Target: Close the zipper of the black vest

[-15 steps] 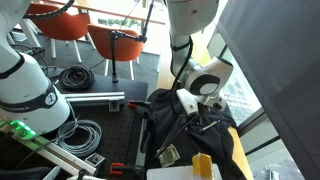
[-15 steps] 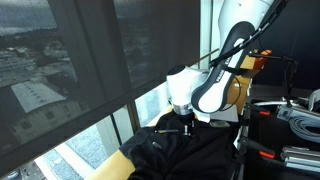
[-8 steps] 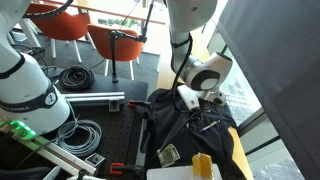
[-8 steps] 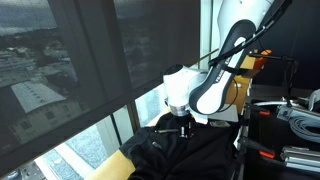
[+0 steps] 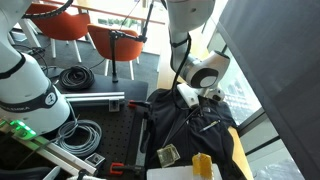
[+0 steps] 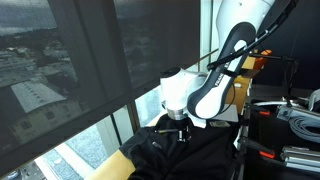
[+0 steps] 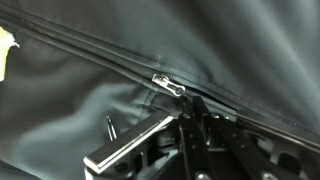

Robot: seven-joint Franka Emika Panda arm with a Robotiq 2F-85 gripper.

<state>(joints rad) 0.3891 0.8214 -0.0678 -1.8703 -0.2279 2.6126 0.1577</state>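
Note:
The black vest (image 5: 185, 130) lies spread on the table and also shows in an exterior view (image 6: 195, 152). In the wrist view its zipper line (image 7: 90, 48) runs diagonally across the fabric, and the silver zipper pull (image 7: 168, 85) sits just ahead of my fingers. My gripper (image 7: 188, 108) points down onto the vest with its fingers pressed together at the end of the pull. It shows in both exterior views (image 5: 206, 104) (image 6: 176, 124) near the vest's middle.
A small box (image 5: 168, 155) lies on the vest's near end, and a yellow object on the white board beside it. A white robot arm (image 5: 25, 90), coiled cables (image 5: 75, 75), a stand (image 5: 114, 55) and orange chairs (image 5: 108, 40) are nearby. A glass window (image 6: 70, 80) borders the table.
My gripper has shifted slightly along the zipper line with its fingers still together on the pull. The vest fabric has barely moved.

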